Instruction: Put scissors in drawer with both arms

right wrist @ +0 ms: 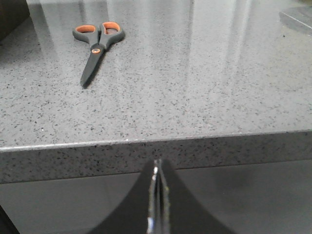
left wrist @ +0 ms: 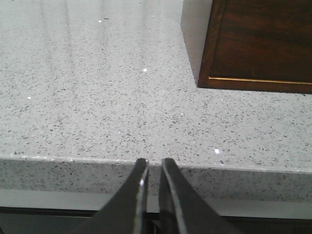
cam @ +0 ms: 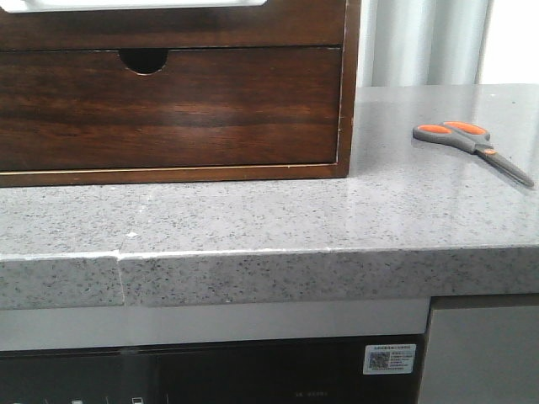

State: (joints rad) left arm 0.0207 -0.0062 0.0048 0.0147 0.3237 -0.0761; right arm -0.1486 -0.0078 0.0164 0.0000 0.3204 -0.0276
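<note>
The left gripper hangs just off the front edge of the bench. Its two fingers sit almost together with only a thin gap, and they hold nothing. The right gripper is also off the bench edge, pressed tight together with nothing in it.

In the front view, the scissors lie flat on the grey bench at about 2 o'clock, blades closed and pointing toward 4 o'clock. The drawer is at about 10 o'clock, pushed in. The scissors are well apart from it.
</note>
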